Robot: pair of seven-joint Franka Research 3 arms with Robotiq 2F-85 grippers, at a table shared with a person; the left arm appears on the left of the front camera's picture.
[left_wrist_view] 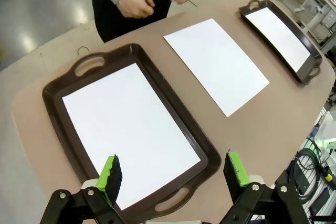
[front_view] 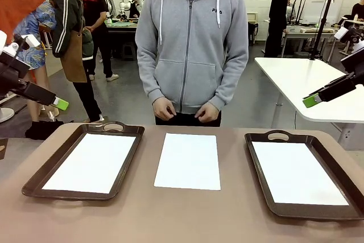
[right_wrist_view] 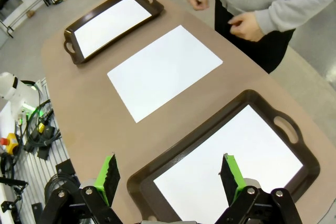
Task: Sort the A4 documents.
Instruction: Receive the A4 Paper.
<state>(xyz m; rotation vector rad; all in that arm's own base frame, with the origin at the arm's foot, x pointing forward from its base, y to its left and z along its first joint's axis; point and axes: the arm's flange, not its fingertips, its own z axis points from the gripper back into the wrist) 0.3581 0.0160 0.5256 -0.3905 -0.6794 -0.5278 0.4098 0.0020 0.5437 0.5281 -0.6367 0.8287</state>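
Three A4 documents show as plain white sheets. One sheet lies in the left dark brown tray. Another sheet lies bare on the table's middle. The third sheet lies in the right tray. My left gripper hangs open above the left tray's near end, holding nothing. High over the right tray, my right gripper is open and holds nothing.
A person in a grey hoodie stands at the far edge, both hands held low in front of the body and off the table. A white table stands behind at the right. Cables lie on the ribbed metal platform beside the brown table.
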